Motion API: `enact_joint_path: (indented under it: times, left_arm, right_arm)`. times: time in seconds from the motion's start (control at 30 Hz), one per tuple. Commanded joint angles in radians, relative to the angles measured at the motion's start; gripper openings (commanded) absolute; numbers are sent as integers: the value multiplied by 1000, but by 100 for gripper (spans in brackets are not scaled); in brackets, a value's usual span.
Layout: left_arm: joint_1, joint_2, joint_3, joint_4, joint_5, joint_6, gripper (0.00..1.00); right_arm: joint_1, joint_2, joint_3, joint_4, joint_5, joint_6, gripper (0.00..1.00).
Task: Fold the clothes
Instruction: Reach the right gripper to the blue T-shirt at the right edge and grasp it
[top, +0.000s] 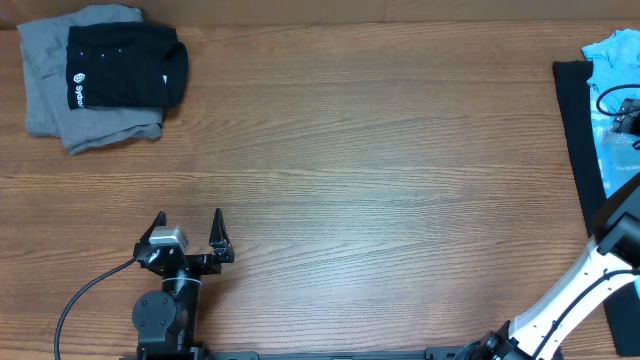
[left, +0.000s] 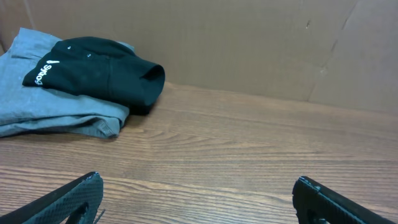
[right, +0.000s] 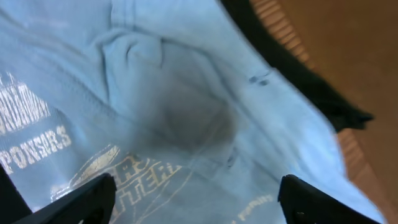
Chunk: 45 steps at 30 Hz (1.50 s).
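Where right arm (top: 592, 272) extends, jaws above T-shirt (right: 186, 93)

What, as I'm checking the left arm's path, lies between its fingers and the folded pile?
Bare table only, fingers to folded pile; overhead and left wrist views show it.

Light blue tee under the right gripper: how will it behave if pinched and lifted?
Probably floppy: the light blue T-shirt lies in soft rumpled folds, so it should drape and sag from a pinch. Likely light, since the cloth looks thin. It overlaps a black garment, which might drag along.
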Motion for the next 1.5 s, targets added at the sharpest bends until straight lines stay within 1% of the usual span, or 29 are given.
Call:
enact_joint_path:
  times: [0.0, 0.07, 0.17, 0.33, 0.53, 0.63, 0.67, 0.77, 0.83, 0.9, 1.17, 1.33, 1.47]
  left_arm:
    - [-8, -10, -4, -1, -6, 8, 100]
    - [-8, -10, -4, -1, -6, 8, 100]
    - [-8, -10, -4, 0, -6, 8, 100]
    - [-8, -10, -4, 0, -7, 8, 100]
    - [-8, -10, -4, 0, -6, 8, 100]
    - [-8, -10, -4, 0, -6, 8, 100]
    - [-8, -10, -4, -1, -6, 8, 100]
    - [-8, -10, -4, -1, -6, 8, 100]
    - [-8, -10, -4, 0, -6, 8, 100]
    - [-8, -10, -4, -1, -6, 8, 100]
    - [-8, -10, -4, 0, -6, 8, 100]
    - [-8, -10, -4, 0, -6, 8, 100]
    - [-8, -10, -4, 0, -6, 8, 100]
  right_arm:
    - [2, 34, 20, -3, -19, 2, 86]
    - [2, 50, 20, -10, -22, 6, 84]
    - [2, 64, 20, -9, -24, 7, 84]
    - [2, 66, 20, 17, -24, 49, 84]
    - [-1, 66, 20, 16, -75, 58, 79]
    - [-17, 68, 19, 16, -80, 118, 79]
    - [-26, 68, 19, 16, -94, 143, 78]
    - [-66, 68, 19, 12, -218, 194, 78]
    - [-89, 68, 19, 5, -281, 220, 76]
    - [-108, 68, 19, 4, -311, 243, 75]
    - [-134, 68, 19, 9, -340, 241, 75]
    - [-131, 68, 19, 24, -412, 242, 73]
    - [-124, 68, 19, 39, -435, 243, 69]
